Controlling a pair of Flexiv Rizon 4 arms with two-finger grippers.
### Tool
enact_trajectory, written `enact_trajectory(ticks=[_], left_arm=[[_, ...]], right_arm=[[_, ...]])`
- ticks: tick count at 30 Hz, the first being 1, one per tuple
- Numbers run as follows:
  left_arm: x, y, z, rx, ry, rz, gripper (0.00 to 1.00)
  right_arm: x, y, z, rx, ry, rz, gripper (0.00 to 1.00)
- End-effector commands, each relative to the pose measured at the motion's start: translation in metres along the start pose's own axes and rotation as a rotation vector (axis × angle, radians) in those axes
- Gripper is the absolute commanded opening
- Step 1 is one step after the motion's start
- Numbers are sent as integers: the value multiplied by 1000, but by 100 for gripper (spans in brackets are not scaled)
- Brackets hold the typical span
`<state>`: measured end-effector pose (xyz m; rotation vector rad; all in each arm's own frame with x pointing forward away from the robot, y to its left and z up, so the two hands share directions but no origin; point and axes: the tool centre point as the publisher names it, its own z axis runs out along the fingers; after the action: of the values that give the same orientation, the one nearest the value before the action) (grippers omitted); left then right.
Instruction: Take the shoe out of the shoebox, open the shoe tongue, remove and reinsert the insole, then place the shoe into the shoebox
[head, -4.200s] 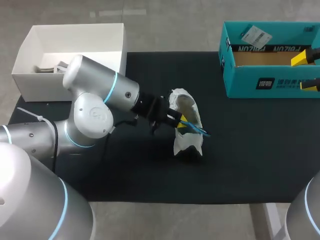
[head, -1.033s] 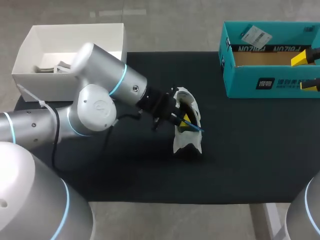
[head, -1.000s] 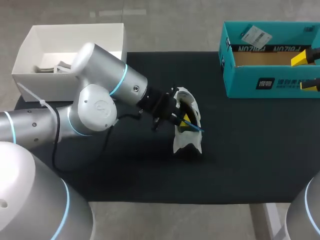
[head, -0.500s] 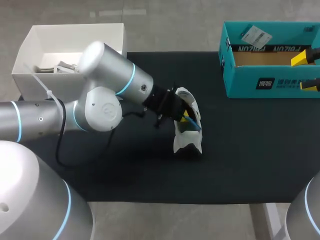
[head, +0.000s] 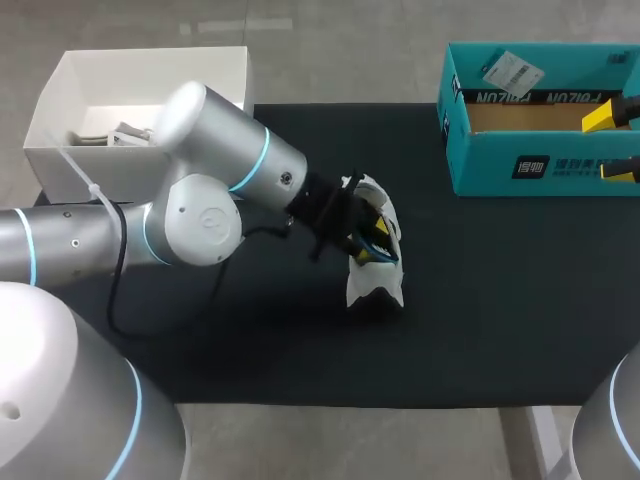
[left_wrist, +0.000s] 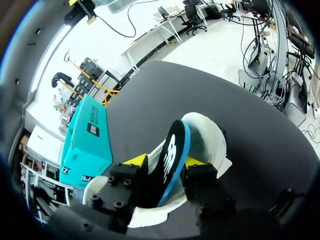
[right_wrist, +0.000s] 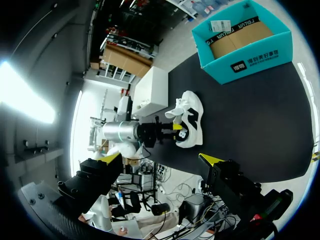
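A: Where do things lie?
B: On the black mat (head: 500, 300), the teal shoebox (head: 530, 165) sits at the far right corner; the white shoe (head: 375, 285) stands mid-mat, well apart from it.
A: And the grippers?
B: The left gripper (left_wrist: 165, 161) is partly open around the black insole (left_wrist: 175, 142) at the shoe's opening; the right gripper (right_wrist: 161, 158) is spread wide.

Right end effector (right_wrist: 161, 159) sits lower middle of the frame, yellow-tipped fingers spread wide with nothing between them, well above the black desk (right_wrist: 250, 115). Centre frame, the white shoe (right_wrist: 189, 116) is on the desk, and the left end effector (right_wrist: 168, 131) is right up against it, its grip too small to make out. Teal shoebox (right_wrist: 245, 37) upper right, open. White box (right_wrist: 152, 90) just beyond the shoe.
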<state>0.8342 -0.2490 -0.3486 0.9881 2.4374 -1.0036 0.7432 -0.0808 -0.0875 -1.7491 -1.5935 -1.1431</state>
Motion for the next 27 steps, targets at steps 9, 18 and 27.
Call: enact_trajectory(ticks=[9, 18, 27], left_arm=[[12, -1, 9, -36, 62, 35, 0], [10, 16, 19, -104, 46, 35, 0], [4, 38, 12, -158, -33, -10, 0]], right_arm=[[0, 0, 1, 1, -2, 1, 100], [0, 0, 1, 1, -2, 1, 100], [0, 0, 1, 1, -2, 1, 100]])
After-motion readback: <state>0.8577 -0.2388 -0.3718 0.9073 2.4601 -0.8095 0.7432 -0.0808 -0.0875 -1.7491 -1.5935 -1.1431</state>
